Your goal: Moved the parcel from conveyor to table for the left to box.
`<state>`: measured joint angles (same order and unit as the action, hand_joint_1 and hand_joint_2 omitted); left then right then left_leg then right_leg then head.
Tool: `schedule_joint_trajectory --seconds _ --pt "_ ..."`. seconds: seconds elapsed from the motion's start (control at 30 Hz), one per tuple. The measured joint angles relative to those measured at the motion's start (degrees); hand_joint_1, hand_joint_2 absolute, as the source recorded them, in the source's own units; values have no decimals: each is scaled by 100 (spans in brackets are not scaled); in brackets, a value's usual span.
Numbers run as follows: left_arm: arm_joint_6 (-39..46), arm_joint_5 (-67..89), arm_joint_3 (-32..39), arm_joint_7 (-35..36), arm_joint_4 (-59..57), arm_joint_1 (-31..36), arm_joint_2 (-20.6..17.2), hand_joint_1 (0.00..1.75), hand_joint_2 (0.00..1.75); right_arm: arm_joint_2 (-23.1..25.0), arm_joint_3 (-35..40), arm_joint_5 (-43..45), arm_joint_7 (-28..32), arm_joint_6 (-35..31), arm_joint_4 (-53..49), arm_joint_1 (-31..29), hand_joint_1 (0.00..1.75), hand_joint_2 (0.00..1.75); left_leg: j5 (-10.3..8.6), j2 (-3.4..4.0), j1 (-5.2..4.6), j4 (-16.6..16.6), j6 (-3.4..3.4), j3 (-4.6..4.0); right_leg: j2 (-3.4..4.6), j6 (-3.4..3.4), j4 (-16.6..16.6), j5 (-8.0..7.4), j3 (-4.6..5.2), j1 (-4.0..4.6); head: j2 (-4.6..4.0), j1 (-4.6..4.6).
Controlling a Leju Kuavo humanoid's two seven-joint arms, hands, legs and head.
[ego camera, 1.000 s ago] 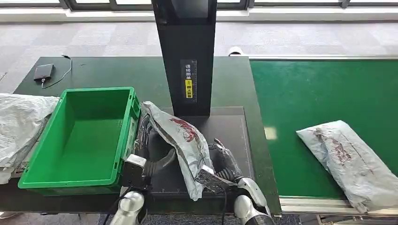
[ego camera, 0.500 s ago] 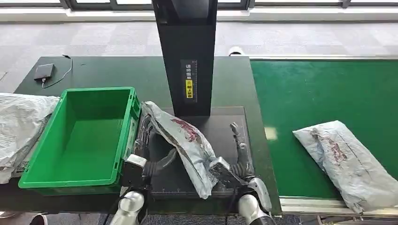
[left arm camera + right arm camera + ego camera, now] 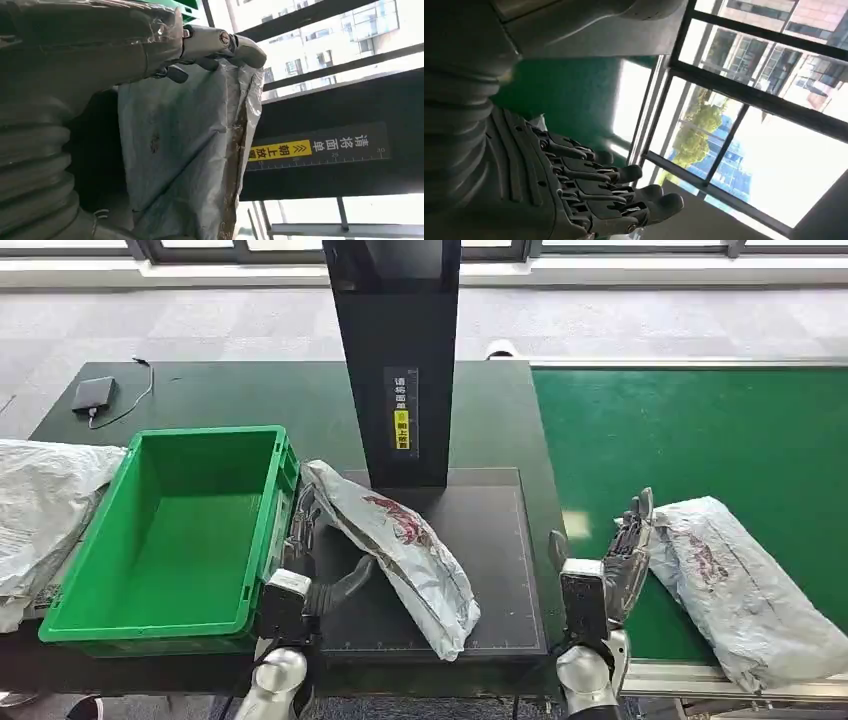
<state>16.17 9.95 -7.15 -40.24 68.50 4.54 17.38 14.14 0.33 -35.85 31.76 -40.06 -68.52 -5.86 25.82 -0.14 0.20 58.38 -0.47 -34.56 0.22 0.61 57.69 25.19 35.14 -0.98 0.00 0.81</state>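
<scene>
A grey parcel (image 3: 395,550) lies tilted on the dark scanning mat (image 3: 500,540) of the counter (image 3: 250,395), its upper end leaning against the green crate (image 3: 180,530), and the left hand (image 3: 315,575) reaches under that end with fingers and thumb spread open, not gripping it. The right hand (image 3: 610,560) is raised at the edge of the green conveyor (image 3: 690,430), fingers spread and holding nothing, just beside a second grey parcel (image 3: 745,585) on the belt. A black scanner post (image 3: 400,350) stands behind the mat.

Black scanner post (image 3: 398,360) mid-table; small black device (image 3: 92,394) (cabled) far-left corner.
</scene>
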Motion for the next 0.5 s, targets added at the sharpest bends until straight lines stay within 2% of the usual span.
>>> schedule_joint_trajectory --seconds 0.03,0.17,0.4,0.43,0.5 --pt "0 -2 0 0 0 0 0 0 175 2 -18 31 46 0 -27 11 0 0 0 0 0 0 0 0 1 0 0 0 1 0 0 0" --pt "55 -39 -2 0 -2 1 0 0 175 236 -450 170 712 -13 -365 84 0 0 -1 0 0 0 -1 0 0 0 0 0 1 0 0 0" --pt "94 -90 -7 0 -4 2 2 0 175 326 -1023 297 824 -11 -876 189 0 0 1 -2 -3 1 2 -1 -2 1 0 1 0 -3 0 2" --pt "109 -107 -7 0 -9 2 2 0 175 326 -1106 337 824 -11 -1033 217 0 175 1 -7 -3 2 2 -1 -6 2 -1 1 1 -3 0 2" --pt "111 -107 -11 0 -31 9 2 0 175 326 -1264 361 824 -13 -1479 292 0 175 1 -8 -4 3 2 -3 -7 2 -1 0 0 -5 0 2"
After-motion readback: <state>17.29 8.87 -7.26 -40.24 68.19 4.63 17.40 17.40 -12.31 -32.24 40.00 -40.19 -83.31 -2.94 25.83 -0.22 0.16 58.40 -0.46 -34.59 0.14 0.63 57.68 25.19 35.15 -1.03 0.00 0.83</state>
